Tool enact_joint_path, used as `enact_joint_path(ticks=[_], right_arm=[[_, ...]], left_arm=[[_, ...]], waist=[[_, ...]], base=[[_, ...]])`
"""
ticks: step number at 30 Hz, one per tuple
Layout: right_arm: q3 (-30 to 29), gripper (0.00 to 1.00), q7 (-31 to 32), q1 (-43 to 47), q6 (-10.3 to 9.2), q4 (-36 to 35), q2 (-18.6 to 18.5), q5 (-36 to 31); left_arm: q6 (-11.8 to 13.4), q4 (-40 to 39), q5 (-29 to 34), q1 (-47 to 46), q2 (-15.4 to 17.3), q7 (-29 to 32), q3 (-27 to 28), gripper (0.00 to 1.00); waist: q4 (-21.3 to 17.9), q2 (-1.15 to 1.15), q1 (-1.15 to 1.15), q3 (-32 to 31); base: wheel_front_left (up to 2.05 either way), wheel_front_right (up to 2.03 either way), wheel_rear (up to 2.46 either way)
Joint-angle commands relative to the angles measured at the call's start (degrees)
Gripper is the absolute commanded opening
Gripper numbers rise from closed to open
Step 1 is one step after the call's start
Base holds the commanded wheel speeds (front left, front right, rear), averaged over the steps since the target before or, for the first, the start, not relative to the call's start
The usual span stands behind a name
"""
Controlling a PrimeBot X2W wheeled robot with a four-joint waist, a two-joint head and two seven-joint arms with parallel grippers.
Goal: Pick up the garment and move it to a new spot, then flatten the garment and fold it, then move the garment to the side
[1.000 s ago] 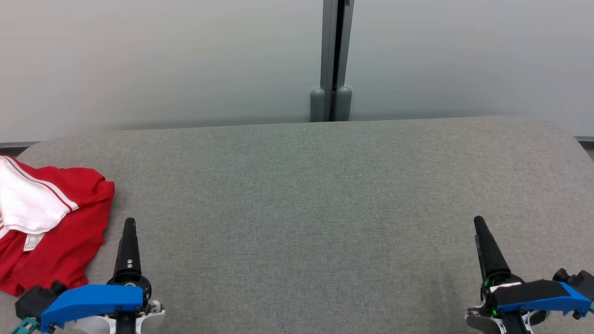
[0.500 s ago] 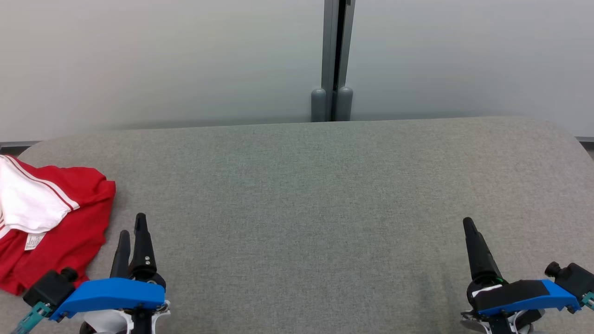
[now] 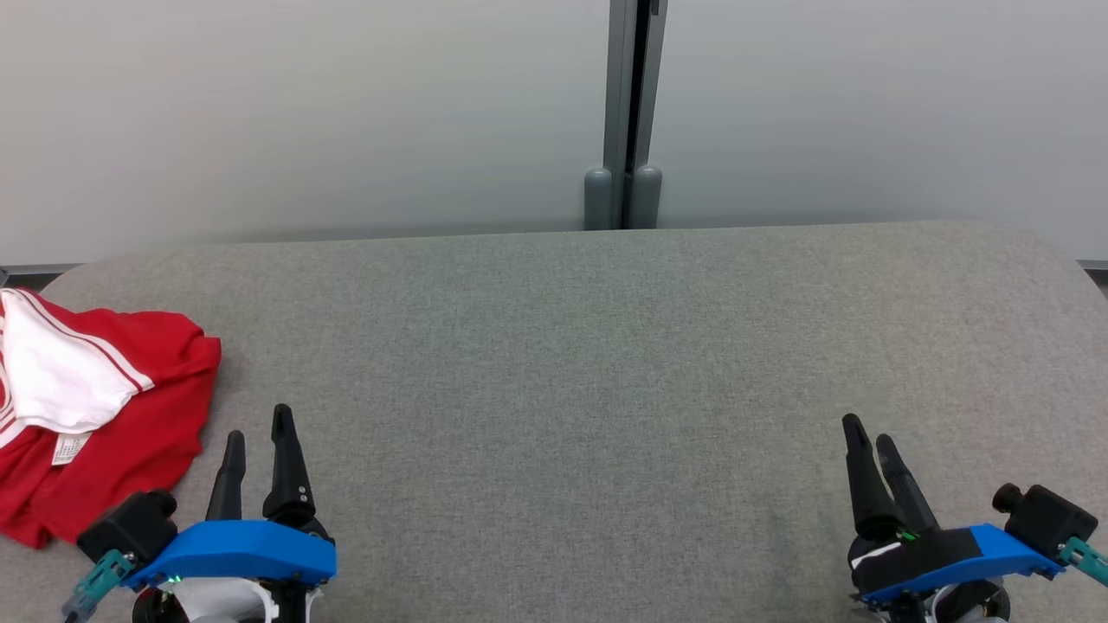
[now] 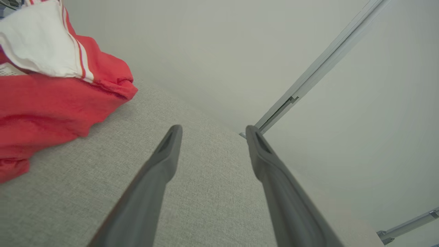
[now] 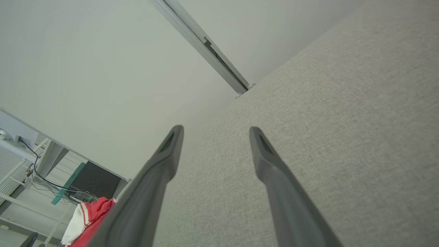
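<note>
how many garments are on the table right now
1. The red and white garment lies crumpled at the table's left end, left of the left gripper. It runs past the head view's edge, so more could be hidden there.

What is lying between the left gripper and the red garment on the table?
Nothing: only a bare strip of the grey table separates the left gripper from the red garment, as the head view shows.

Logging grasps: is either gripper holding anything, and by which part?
Nothing is held. The left gripper and right gripper are open, clear of the red garment.
</note>
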Motion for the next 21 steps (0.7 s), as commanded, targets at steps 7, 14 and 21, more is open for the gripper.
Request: enact_joint_path(ticks=[7, 14, 21], right_arm=[[0.77, 1.0, -1.65, -1.68, 0.15, 0.31, -0.49, -6.56], [1.15, 1.0, -2.67, -1.71, 0.16, 1.21, -0.53, -11.49], [1.38, 1.0, -3.66, -1.85, 0.16, 1.77, -0.57, -15.7]], left_arm=[[0.34, 1.03, 6.39, -1.92, 0.39, -1.67, -0.85, 1.0], [0.32, 1.95, 10.91, -2.26, 0.44, -2.7, -1.32, 1.0], [0.41, 2.92, 14.99, -2.56, 0.47, -3.71, -1.88, 1.0]], waist=[[0.19, 0.0, 0.0, -0.04], [0.41, 0.0, 0.0, 0.01], [0.62, 0.0, 0.0, -0.07]], base=[[0.0, 0.0, 0.0], [0.0, 0.0, 0.0], [0.0, 0.0, 0.0]])
